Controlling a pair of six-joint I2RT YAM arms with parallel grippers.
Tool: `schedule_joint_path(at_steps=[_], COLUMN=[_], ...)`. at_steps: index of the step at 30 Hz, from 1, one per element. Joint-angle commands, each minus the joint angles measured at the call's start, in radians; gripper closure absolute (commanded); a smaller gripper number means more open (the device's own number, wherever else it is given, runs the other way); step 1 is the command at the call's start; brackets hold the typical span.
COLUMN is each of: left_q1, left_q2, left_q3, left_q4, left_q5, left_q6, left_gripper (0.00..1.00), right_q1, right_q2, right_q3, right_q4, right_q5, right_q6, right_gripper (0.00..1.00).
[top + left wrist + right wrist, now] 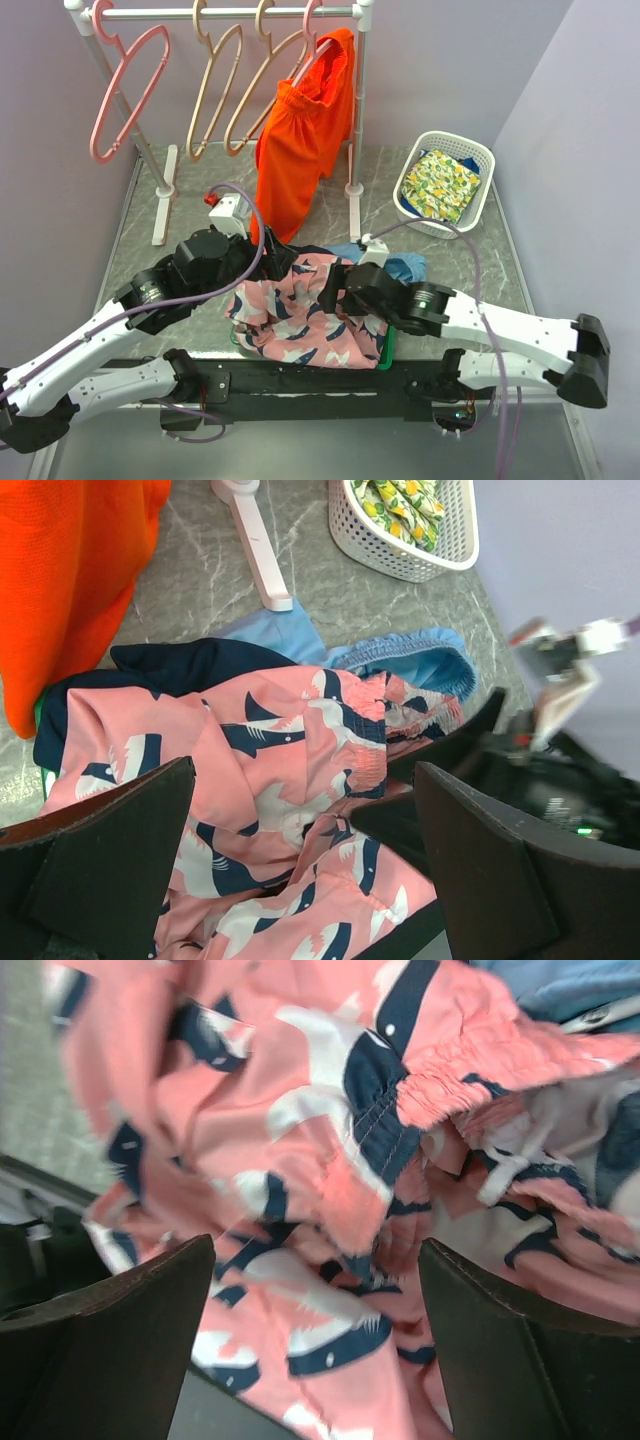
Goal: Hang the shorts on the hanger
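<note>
The pink shorts (pixel 300 312) with navy and white shapes lie crumpled on a pile of clothes at the table's near edge. They also show in the left wrist view (pixel 290 750) and the right wrist view (pixel 330 1130). My left gripper (pixel 266 256) is open just above their left side, its jaws wide apart over the cloth (pixel 300 780). My right gripper (pixel 336 287) is open over their right side, jaws astride the gathered waistband (pixel 315 1260). Neither holds anything. Two beige hangers (pixel 215 95) hang empty on the white rack at the back.
Orange shorts (pixel 300 150) hang from a pink hanger on the rack's right end; another pink hanger (pixel 128 92) hangs at the left. A white basket (pixel 478 152) with floral cloth (pixel 440 185) stands at the back right. Blue cloth (pixel 406 266) and navy cloth (pixel 180 665) lie under the shorts.
</note>
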Motion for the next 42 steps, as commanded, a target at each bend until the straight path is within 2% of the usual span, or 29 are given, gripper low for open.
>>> schedule_joint_path(at_steps=[1, 3, 5, 6, 7, 10, 17, 22, 26, 34, 38, 42], left_q1=[-0.002, -0.003, -0.002, -0.002, -0.002, -0.002, -0.002, -0.002, -0.002, -0.002, -0.002, -0.002], left_q2=[-0.011, -0.012, -0.009, -0.008, -0.005, -0.005, -0.012, -0.012, -0.009, -0.006, 0.012, 0.051], left_q3=[0.013, 0.010, 0.007, 0.006, 0.007, 0.010, 0.038, 0.064, 0.087, 0.102, 0.108, 0.118], left_q4=[0.010, 0.019, 0.025, 0.030, 0.030, 0.039, 0.061, 0.079, 0.087, 0.094, 0.114, 0.154], left_q5=[-0.022, -0.017, -0.011, -0.006, -0.006, 0.014, 0.061, 0.089, 0.109, 0.144, 0.184, 0.244], left_q6=[-0.015, -0.012, -0.009, -0.008, -0.008, 0.006, 0.038, 0.058, 0.072, 0.084, 0.098, 0.109], left_gripper=[0.03, 0.04, 0.03, 0.04, 0.04, 0.04, 0.04, 0.04, 0.04, 0.04, 0.04, 0.04], right_q1=[-0.020, -0.036, -0.051, -0.060, -0.065, -0.072, -0.076, -0.080, -0.097, -0.155, -0.157, -0.155], right_q2=[0.060, 0.072, 0.083, 0.091, 0.097, 0.105, 0.022, 0.019, 0.046, 0.189, 0.227, 0.220], right_q3=[0.049, 0.035, 0.035, 0.044, 0.077, 0.191, 0.470, 0.657, 0.797, 1.124, 1.330, 1.428], right_q4=[0.074, 0.126, 0.158, 0.159, 0.154, 0.099, -0.012, -0.082, -0.113, -0.193, -0.217, -0.197], right_q5=[-0.018, -0.032, -0.053, -0.053, -0.053, -0.042, -0.050, 0.062, 0.175, 0.243, 0.339, 0.541], right_q6=[0.004, 0.006, 0.004, -0.005, -0.009, -0.043, -0.166, -0.227, -0.296, -0.378, -0.446, -0.529], right_gripper=[0.16, 0.21, 0.35, 0.45, 0.68, 1.00, 1.00, 1.00, 1.00, 1.00, 1.00, 1.00])
